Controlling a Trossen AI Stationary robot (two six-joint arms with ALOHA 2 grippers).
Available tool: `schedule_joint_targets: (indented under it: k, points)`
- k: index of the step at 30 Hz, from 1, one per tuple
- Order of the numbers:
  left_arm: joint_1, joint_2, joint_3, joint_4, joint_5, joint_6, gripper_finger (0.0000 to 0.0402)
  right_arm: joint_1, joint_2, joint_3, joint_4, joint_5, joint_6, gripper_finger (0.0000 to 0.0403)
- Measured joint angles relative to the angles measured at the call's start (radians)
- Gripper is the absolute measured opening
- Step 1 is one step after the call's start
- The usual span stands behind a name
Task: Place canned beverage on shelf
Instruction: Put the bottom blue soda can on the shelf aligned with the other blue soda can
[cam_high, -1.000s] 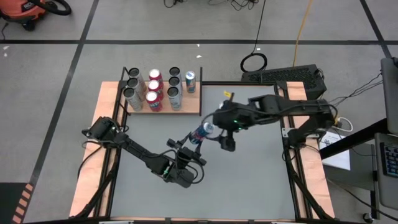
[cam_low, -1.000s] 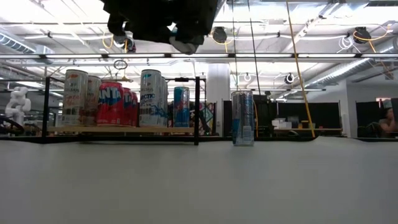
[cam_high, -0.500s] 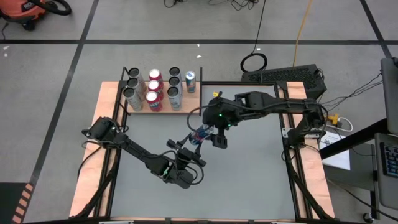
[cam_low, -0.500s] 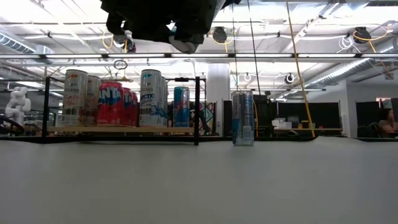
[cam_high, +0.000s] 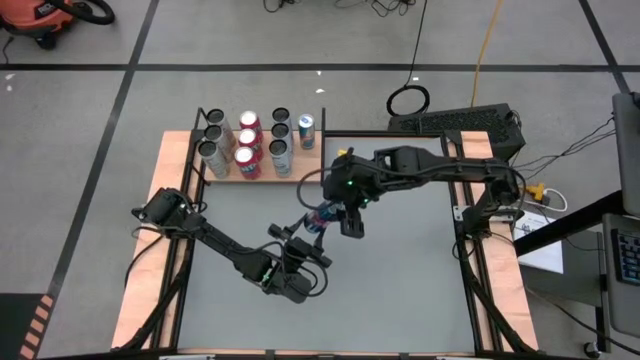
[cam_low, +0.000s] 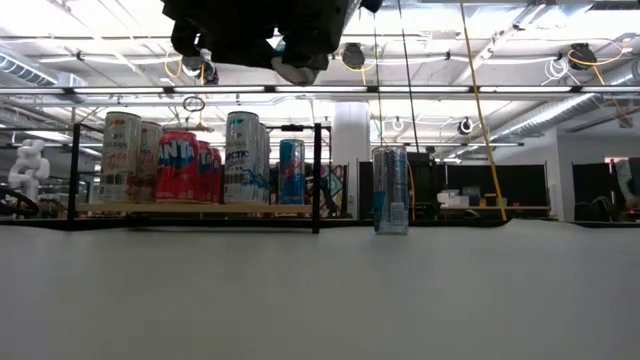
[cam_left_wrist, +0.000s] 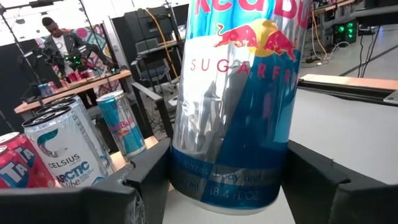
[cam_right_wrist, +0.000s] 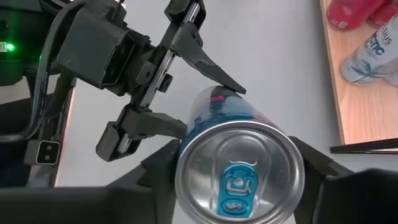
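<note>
A blue-and-silver Red Bull can is held in the air over the middle of the grey tabletop, well short of the shelf at the tabletop's far left corner. Another can shows in the low view upright on the surface, just to the side of the shelf's black corner post. Both arms meet at the raised can: the left gripper reaches in from the near left, its 2 dark fingers standing apart on either side of the can's lower body, holding it. The right gripper comes from the far right side, and its wrist view looks down on the can's pull-tab top, with its 2 fingers on either side of the rim; contact there cannot be told. The same view shows the left gripper farther off, with 2 pointed fingers spread around the can. On the shelf stand several upright cans: red ones, silver ones and a small blue one at the board's right end. From the left wrist, a Celsius Arctic can and a small Red Bull can appear on the shelf, and a person is in the room beyond.
</note>
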Motion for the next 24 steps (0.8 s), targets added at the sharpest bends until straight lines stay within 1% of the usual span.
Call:
schedule_joint_targets:
  k: [3,8,11,14,16,18,20,24]
  points:
    - [0.000,0.000,0.000,0.000,-0.001,-0.001,0.0245,-0.009,-0.001,0.000,-0.001,0.000,-0.012,0.0164]
    - [-0.006,-0.001,0.001,-0.014,-0.009,0.005,0.0253,-0.027,-0.001,0.000,-0.007,-0.017,-0.025,0.0172]
    - [-0.019,-0.001,0.001,-0.031,-0.008,0.001,0.0279,-0.042,-0.001,0.000,-0.009,-0.027,-0.042,0.0176]
    - [-0.040,-0.007,0.002,-0.032,-0.008,0.001,0.0316,-0.062,-0.001,-0.001,-0.017,-0.046,-0.054,0.0173]
    - [-0.050,-0.019,0.002,-0.034,-0.008,0.002,0.0341,-0.076,0.001,0.013,-0.030,-0.038,-0.069,0.0172]
    - [-0.061,-0.029,0.002,-0.038,-0.011,0.008,0.0357,-0.092,0.000,0.028,-0.034,-0.046,-0.082,0.0172]
    - [-0.076,-0.045,0.002,-0.082,-0.010,0.007,0.0363,-0.109,0.000,0.054,-0.035,-0.048,-0.102,0.0173]
    - [-0.098,-0.076,0.002,-0.157,0.034,-0.002,0.0361,-0.158,-0.001,0.126,-0.065,-0.047,-0.160,0.0173]
